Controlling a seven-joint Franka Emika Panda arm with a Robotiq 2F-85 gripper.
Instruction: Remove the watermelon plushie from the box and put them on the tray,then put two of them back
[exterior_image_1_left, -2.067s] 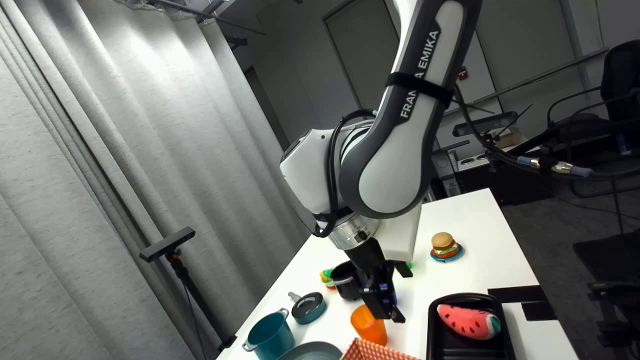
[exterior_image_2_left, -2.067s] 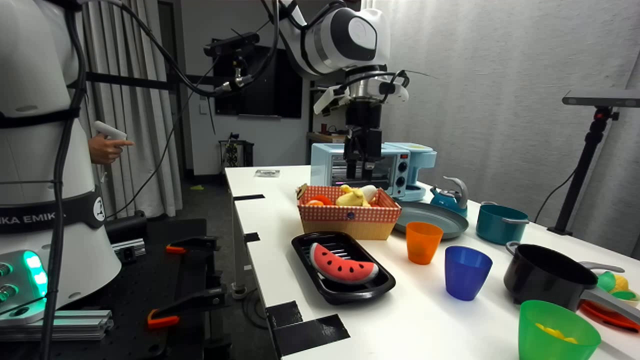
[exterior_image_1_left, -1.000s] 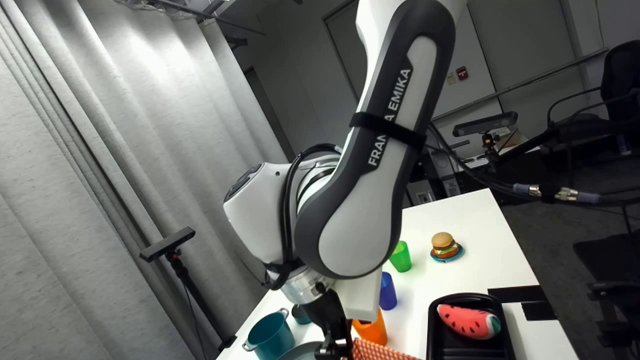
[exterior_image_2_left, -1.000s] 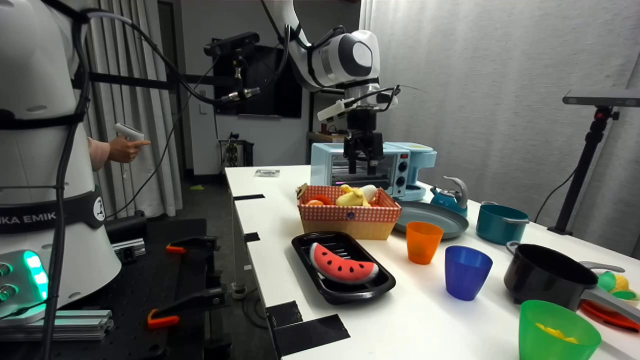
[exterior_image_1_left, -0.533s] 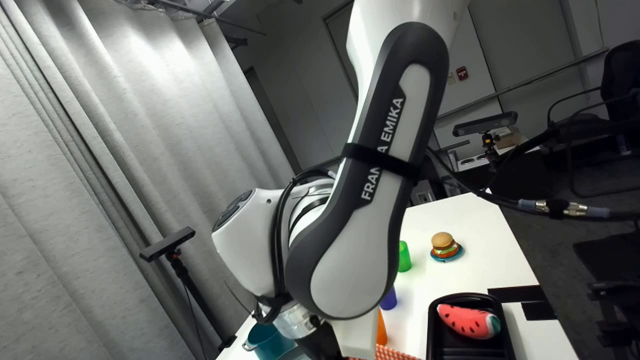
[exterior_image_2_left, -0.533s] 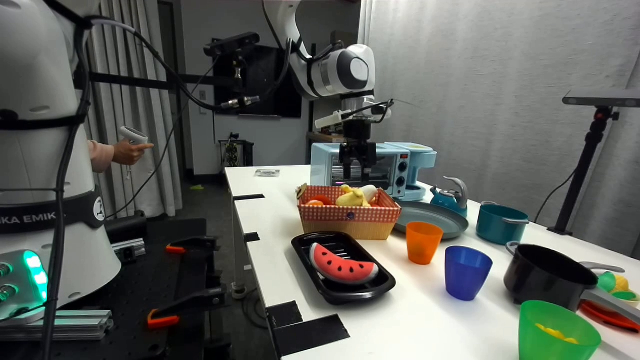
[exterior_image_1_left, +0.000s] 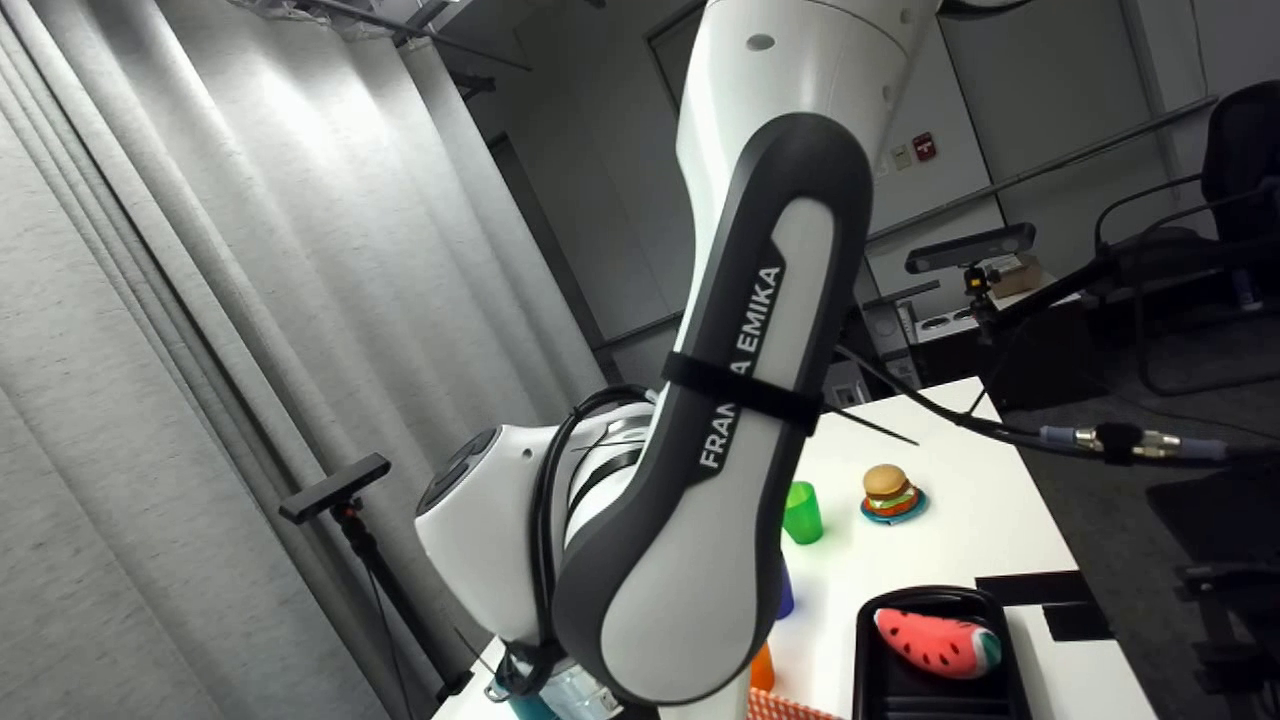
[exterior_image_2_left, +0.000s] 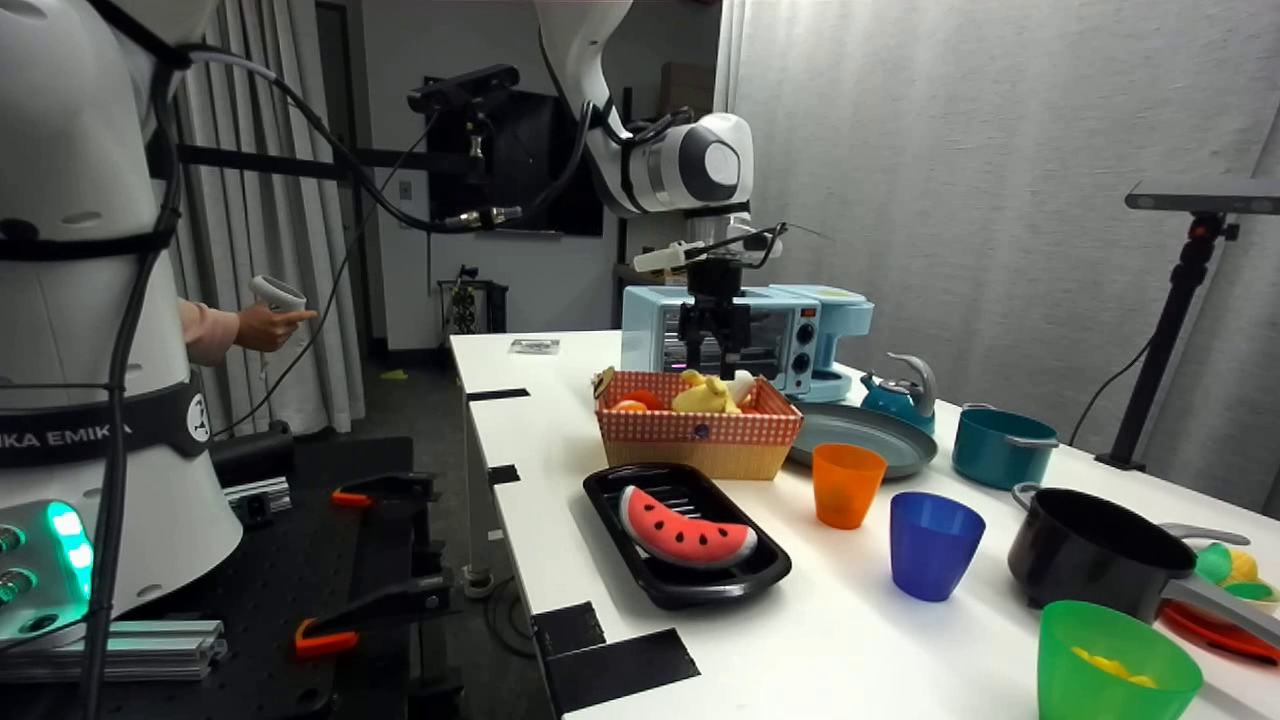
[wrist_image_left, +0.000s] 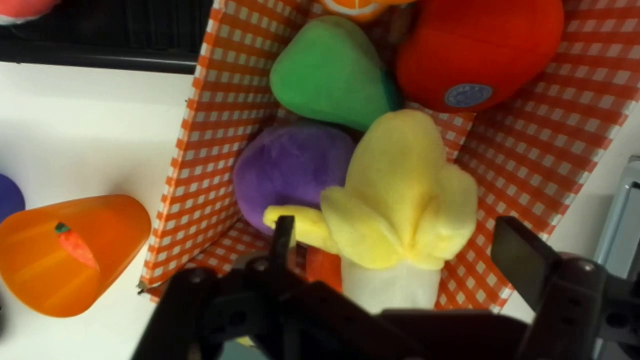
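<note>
Pincer (wrist_image_left: 397, 242), one, black: I have it standing wide, jaws well apart, showing on either side of a banana plushie (wrist_image_left: 400, 185) in the wrist view; whether they touch it I cannot tell. It hangs over the box (exterior_image_2_left: 650, 428), pointing straight down; depth against the rim unclear to me.

Arm (exterior_image_1_left: 695, 580), one, white with dark trim: in an exterior view its lettered link slants from upper right to lower left, ending in a large rounded joint. In an exterior view (exterior_image_2_left: 665, 165) I see it reach down from the top edge, bend at the wrist and drop upright to the pincer.

Box, red gingham lining, contents by my wrist view: banana plushie; purple plushie (wrist_image_left: 290, 165), beside it; green plushie (wrist_image_left: 325, 75); red plushie (wrist_image_left: 485, 45), round blue label.

Tray (exterior_image_2_left: 715, 588), black, just beside the box on the white worktop (exterior_image_2_left: 850, 640): one watermelon plushie (exterior_image_2_left: 685, 530) lying in it, plain to me in both exterior views.

Cups, three, upright: orange cup (exterior_image_2_left: 843, 490), nearest the box; blue cup (exterior_image_2_left: 932, 548); green cup (exterior_image_2_left: 1100, 705).

Farther out: grey dish (exterior_image_2_left: 905, 450), teal pot (exterior_image_2_left: 1000, 455), kettle (exterior_image_2_left: 896, 402), black pot (exterior_image_2_left: 1085, 560); toy burger (exterior_image_1_left: 888, 488), well apart from the tray.
</note>
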